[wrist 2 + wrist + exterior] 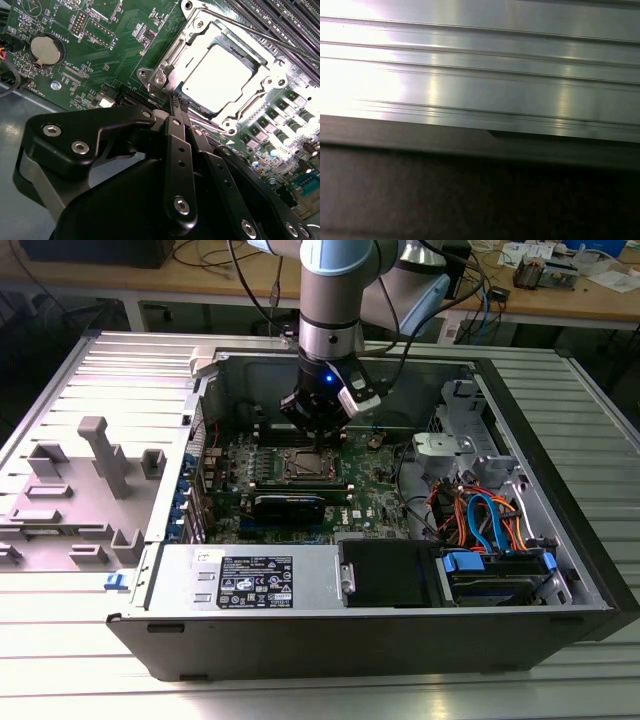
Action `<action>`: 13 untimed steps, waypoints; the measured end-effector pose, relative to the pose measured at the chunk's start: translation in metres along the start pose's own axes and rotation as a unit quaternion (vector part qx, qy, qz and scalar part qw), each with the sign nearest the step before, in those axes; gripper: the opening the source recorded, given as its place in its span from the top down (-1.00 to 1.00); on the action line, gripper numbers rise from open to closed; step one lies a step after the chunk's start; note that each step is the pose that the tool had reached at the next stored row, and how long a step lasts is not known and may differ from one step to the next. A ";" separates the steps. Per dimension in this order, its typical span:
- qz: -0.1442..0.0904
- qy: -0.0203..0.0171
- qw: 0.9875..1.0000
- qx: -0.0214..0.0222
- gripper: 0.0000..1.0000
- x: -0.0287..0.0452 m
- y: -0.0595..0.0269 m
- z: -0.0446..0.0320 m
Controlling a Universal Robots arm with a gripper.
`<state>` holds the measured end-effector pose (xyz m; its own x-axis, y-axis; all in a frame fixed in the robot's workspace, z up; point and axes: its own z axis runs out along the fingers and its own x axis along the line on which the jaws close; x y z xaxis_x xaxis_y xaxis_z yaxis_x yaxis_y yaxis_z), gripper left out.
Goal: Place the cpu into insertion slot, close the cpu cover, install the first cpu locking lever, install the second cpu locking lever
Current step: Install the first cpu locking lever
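Gripper (177,103) closed, tips at cpu cover (197,32) edge; cpu (217,77) seated.

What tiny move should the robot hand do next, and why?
Probably press down a little at the cover's corner to start locking it: the cpu already sits under the closed cpu cover, and the shut gripper hangs right there.

Cpu (216,80): silvery-white top, glare-bright. Cpu cover (200,32): bare silver metal. Motherboard (125,30): dark green with fine white print. Gripper (177,102): matte black, silver screw heads. Cables (480,520): blue, orange, red. Table (560,680): light grey, ribbed in parallel lines. Case (400,625): black outer wall.
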<state>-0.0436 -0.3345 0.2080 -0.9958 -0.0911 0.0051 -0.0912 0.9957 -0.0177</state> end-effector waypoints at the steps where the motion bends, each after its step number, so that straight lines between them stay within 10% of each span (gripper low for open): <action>1: 0.000 0.000 1.000 0.000 0.76 0.0000 0.0000 -0.0010; 13: 0.000 0.000 1.000 0.000 0.76 0.0037 0.0001 -0.0080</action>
<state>-0.0473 -0.3346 0.2160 -0.9958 -0.0912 0.0051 -0.0913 0.9957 -0.0176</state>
